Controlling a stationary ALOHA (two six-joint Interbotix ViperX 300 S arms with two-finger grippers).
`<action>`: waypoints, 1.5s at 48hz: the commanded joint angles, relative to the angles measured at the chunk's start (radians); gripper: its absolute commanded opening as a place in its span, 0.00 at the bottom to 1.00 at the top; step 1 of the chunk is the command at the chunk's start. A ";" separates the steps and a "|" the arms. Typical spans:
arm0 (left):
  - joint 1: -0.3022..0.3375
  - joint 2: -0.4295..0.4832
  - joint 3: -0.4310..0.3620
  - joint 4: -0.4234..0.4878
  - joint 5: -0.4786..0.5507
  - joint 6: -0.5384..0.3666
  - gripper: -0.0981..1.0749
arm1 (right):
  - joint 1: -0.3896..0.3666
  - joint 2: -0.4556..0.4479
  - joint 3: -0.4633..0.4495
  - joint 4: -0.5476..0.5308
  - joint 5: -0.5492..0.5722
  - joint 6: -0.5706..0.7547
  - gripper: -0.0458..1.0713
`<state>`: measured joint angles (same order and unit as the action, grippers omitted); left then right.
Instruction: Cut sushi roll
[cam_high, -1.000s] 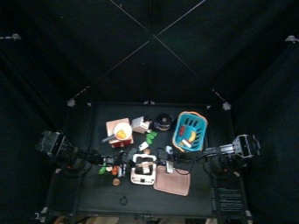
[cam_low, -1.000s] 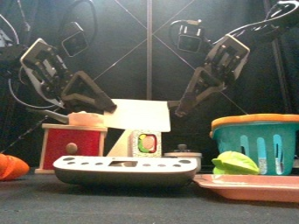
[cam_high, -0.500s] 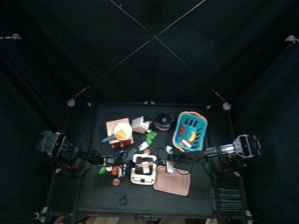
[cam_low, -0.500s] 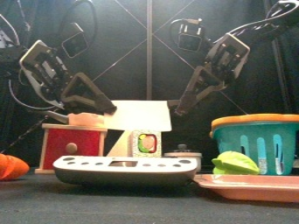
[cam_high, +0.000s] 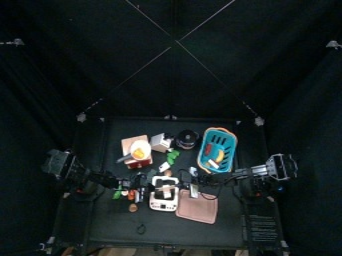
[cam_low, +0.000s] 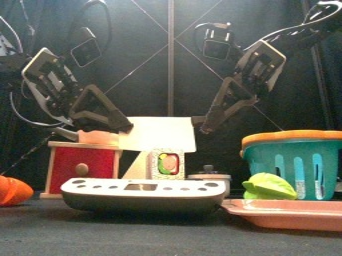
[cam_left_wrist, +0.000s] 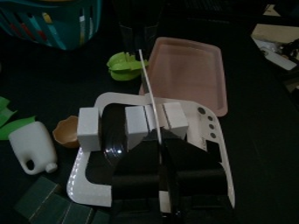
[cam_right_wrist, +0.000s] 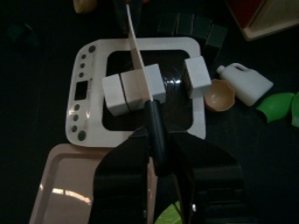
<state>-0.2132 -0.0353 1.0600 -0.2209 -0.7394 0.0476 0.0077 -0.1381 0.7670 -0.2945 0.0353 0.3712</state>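
A sushi roll (cam_right_wrist: 158, 85) of white blocks lies on a white toy cooktop (cam_right_wrist: 87, 79), near the table's front in the top view (cam_high: 164, 193). It also shows in the left wrist view (cam_left_wrist: 176, 112). My left gripper (cam_left_wrist: 156, 162) hangs just above the roll, shut on a thin knife blade (cam_left_wrist: 145, 87) that runs across it. My right gripper (cam_right_wrist: 155, 144) is also over the cooktop, shut on the black handle of the same knife. In the front view both arms slope down to the middle behind the cooktop (cam_low: 140, 195).
A pink tray (cam_low: 287, 210) with a green piece (cam_low: 267, 185) lies right of the cooktop, with a teal basket (cam_low: 294, 155) behind it. A red box (cam_low: 83, 165) and an orange piece (cam_low: 11, 190) are on the left. A white bottle (cam_right_wrist: 243, 80) lies beside the cooktop.
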 joint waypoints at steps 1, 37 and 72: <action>-0.005 -0.014 -0.028 0.009 -0.006 0.003 0.34 | -0.017 -0.029 -0.028 0.000 -0.014 0.000 0.49; 0.008 -0.003 -0.026 0.011 -0.006 0.002 0.34 | -0.029 -0.020 -0.025 -0.020 -0.014 0.011 0.49; 0.008 0.044 -0.028 0.008 -0.006 -0.003 0.34 | -0.021 0.041 -0.017 0.002 -0.014 0.012 0.49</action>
<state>-0.2010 0.0092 1.0569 -0.2194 -0.7394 0.0460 0.0000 -0.0874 0.7670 -0.3022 0.0322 0.3789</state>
